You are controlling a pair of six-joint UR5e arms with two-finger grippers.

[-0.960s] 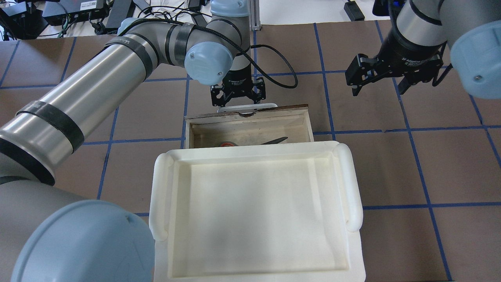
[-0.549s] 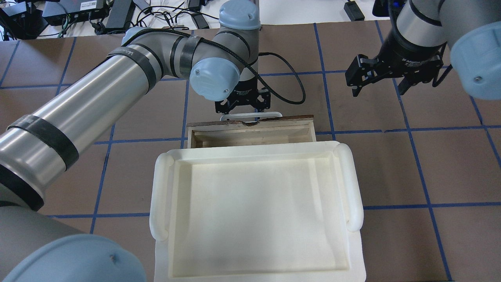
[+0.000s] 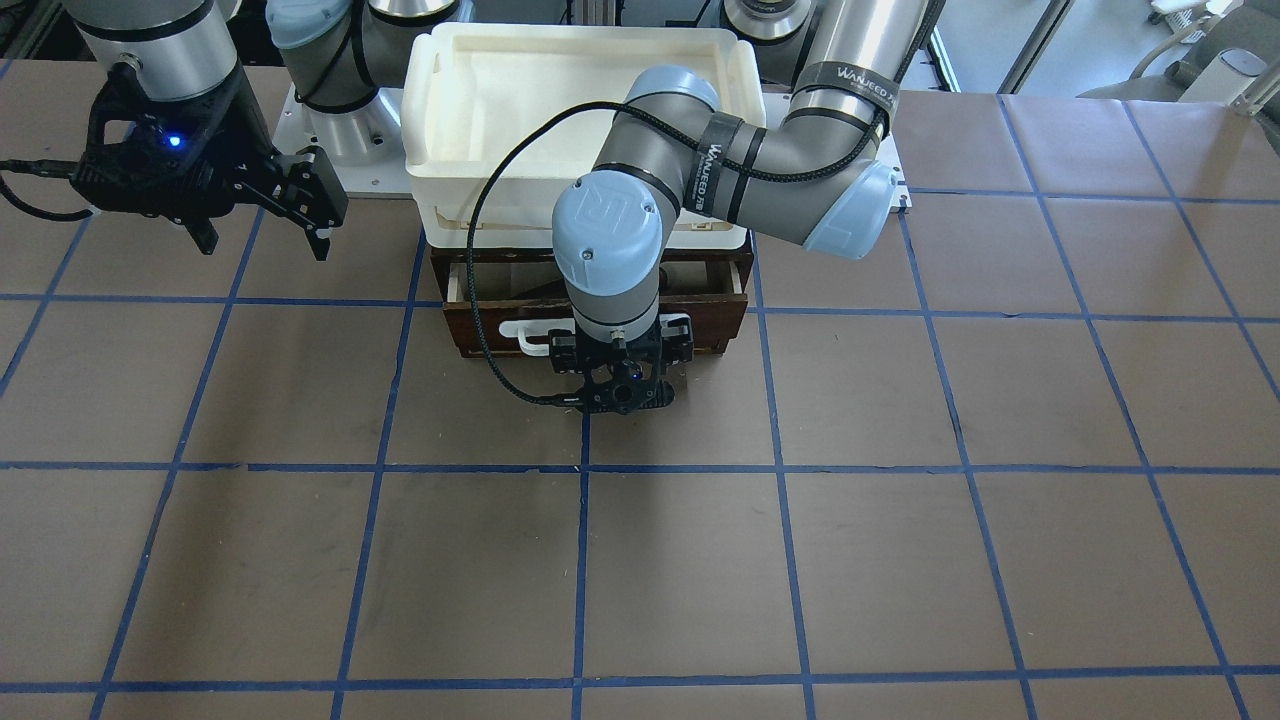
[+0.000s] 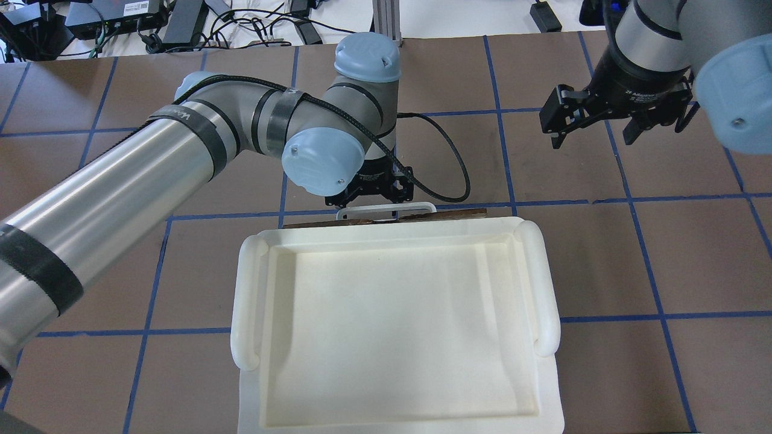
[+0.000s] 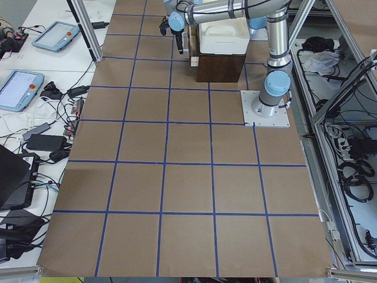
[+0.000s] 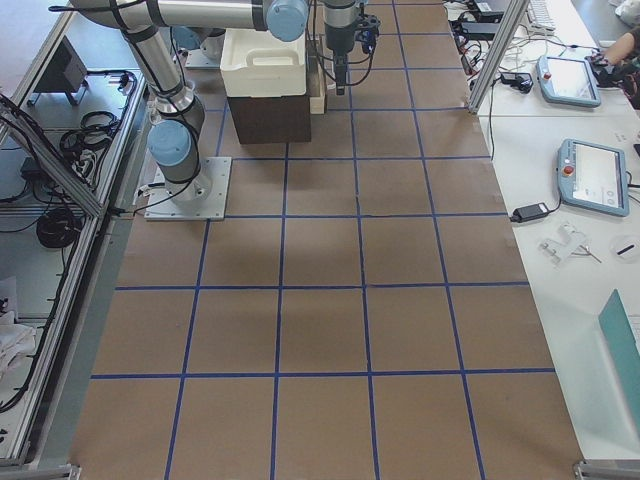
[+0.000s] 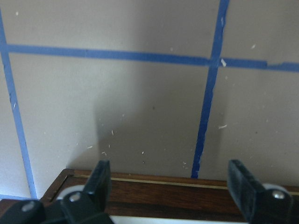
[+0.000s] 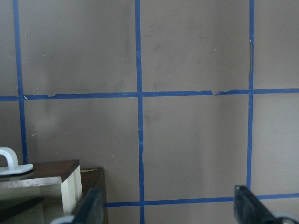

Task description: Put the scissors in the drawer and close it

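The drawer [image 4: 386, 218] is pushed almost fully in under the white tray; from above only its dark-brown front edge and white bar handle [image 4: 386, 210] show. In the front-facing view the drawer front [image 3: 480, 335] sticks out slightly from the cabinet. The scissors are hidden. My left gripper [image 4: 371, 194] is open and stands right at the handle, fingers pointing down; in the left wrist view its fingers [image 7: 100, 179] are spread wide over the drawer front [image 7: 163, 191]. My right gripper [image 4: 594, 120] is open and empty, hovering off to the right, on the left in the front-facing view [image 3: 255, 200].
A large white plastic tray [image 4: 543, 283] sits on top of the dark-brown cabinet [image 5: 218, 68]. The table is brown with blue tape lines. The right wrist view shows the drawer's corner [image 8: 46, 170] and handle end [image 8: 9, 161]. Cables and devices lie beyond the table's far edge.
My left gripper moved toward the robot against the drawer front. The drawer slid in under the tray, so its pale interior and the scissors no longer show from above. The right gripper shifted slightly.
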